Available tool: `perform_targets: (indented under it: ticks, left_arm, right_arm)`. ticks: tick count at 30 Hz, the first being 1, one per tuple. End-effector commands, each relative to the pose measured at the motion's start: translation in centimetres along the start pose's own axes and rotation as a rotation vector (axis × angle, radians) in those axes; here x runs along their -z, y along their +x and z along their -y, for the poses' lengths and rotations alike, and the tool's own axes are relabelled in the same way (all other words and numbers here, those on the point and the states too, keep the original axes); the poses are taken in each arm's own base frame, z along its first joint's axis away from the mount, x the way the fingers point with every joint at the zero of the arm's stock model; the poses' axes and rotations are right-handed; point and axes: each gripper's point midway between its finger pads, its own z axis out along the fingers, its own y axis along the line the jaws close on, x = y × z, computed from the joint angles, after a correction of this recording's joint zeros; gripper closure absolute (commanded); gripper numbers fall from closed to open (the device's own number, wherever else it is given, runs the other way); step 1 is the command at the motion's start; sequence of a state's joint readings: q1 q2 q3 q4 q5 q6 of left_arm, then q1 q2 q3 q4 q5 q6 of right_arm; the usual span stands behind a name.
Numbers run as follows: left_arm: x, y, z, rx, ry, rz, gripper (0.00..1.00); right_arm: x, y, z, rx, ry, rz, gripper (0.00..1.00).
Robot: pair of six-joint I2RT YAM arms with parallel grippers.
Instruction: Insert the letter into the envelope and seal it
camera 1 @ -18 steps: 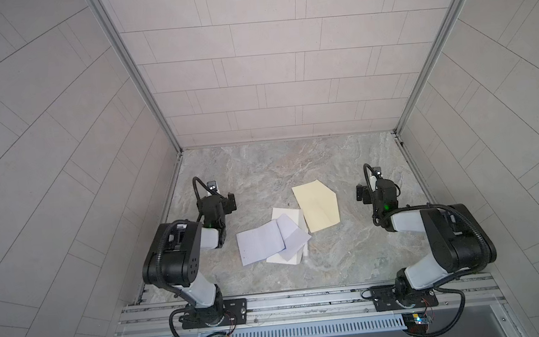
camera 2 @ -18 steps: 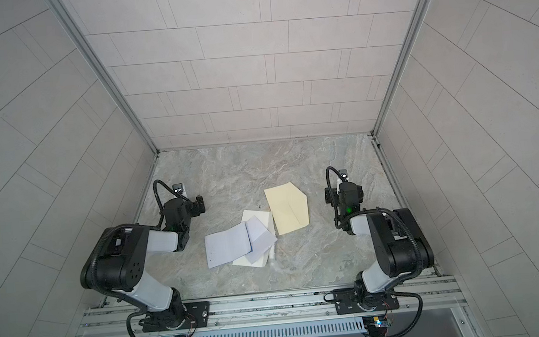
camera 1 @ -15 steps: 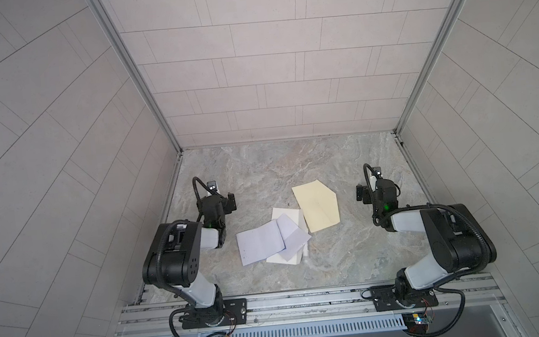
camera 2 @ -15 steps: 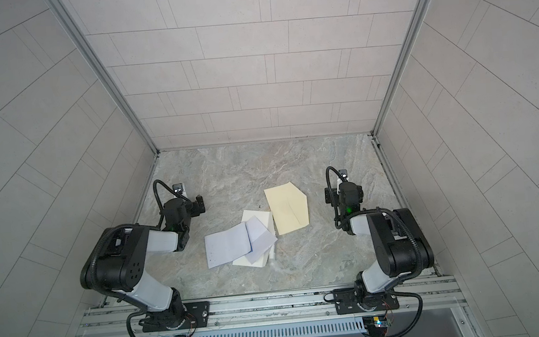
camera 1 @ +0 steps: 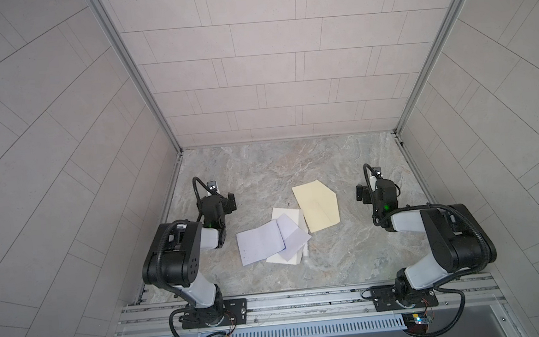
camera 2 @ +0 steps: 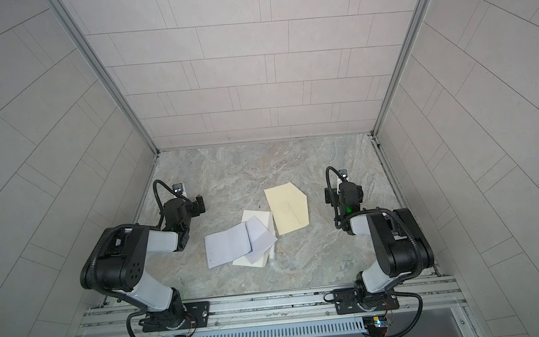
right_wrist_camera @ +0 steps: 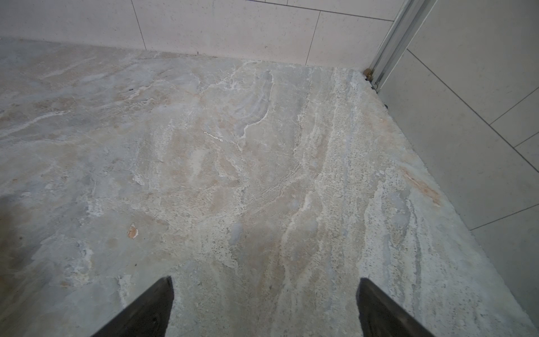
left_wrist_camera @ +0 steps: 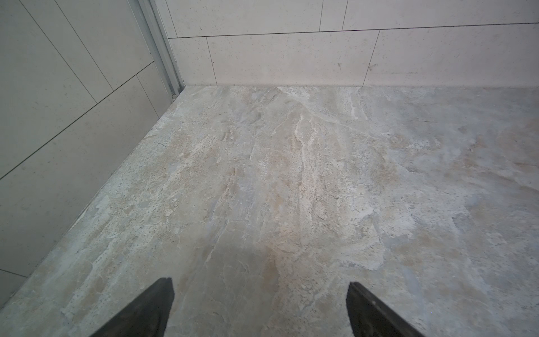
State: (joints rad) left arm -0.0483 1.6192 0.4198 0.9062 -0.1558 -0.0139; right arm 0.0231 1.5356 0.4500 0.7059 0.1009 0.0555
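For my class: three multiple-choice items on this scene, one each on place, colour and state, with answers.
1. The envelope lies: A in the left hand; B under the lilac sheets; C flat on the tabletop, right of the lilac sheets.
2. The envelope is: A pale yellow; B red; C black.
3. The left hand and right hand are: A shut on the envelope; B open and empty; C shut on the lilac sheets.

1 C: in both top views it lies on the tabletop, right of the lilac sheets.
2 A: its paper is cream-yellow.
3 B: each wrist view shows jaws spread wide over bare tabletop.
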Motion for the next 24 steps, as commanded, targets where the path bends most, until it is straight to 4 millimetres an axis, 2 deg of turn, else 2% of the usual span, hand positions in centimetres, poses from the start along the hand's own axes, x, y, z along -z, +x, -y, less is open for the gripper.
perform_targets:
  ticks: [1,24]
  left_arm:
    - [0.37,-0.43,0.06,-0.003,0.002,0.013,0.0]
    - [0.73,-0.61,0.04,-0.018,-0.026,0.03,0.0]
  right_arm:
    - [0.4,-0.32,0.16,0.007,0.002,0.013,0.01]
    - [0.4,-0.36,0.21,-0.005,-0.008,0.016,0.0]
